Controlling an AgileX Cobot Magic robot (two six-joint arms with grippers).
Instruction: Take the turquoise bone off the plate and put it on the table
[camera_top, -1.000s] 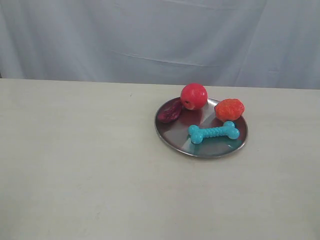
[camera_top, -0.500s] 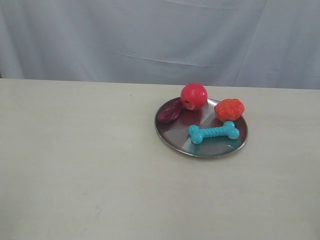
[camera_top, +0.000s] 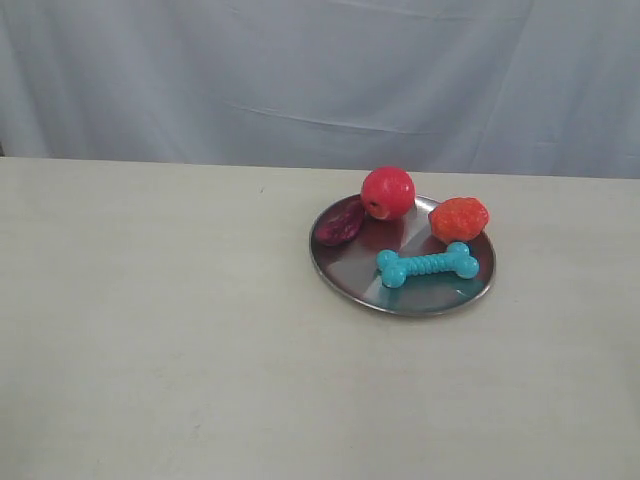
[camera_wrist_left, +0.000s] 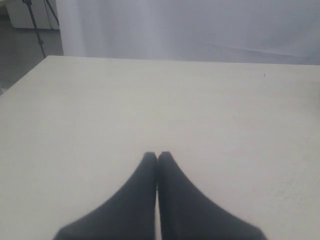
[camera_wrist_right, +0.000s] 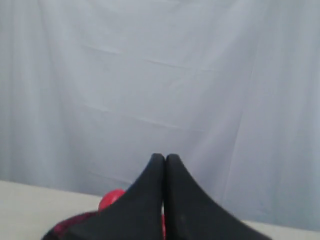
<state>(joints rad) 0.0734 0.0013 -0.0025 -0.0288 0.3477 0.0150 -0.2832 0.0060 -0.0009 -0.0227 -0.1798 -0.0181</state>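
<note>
Lying on the plate (camera_top: 350, 268), turquoise bone (camera_top: 427, 265), away from left gripper (camera_wrist_left: 157, 155) and right gripper (camera_wrist_right: 165, 157), both closed

Shiny metal plate (camera_top: 345, 280), ribbed rubbery turquoise bone (camera_top: 428, 265), matte beige table (camera_top: 160, 330)

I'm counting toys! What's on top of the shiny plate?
Four things lie on the silver plate: a turquoise bone, a red ball, a bumpy orange toy and a dark red toy at its rim. The plate's surface under them, and anything right behind the ball, is covered.
</note>
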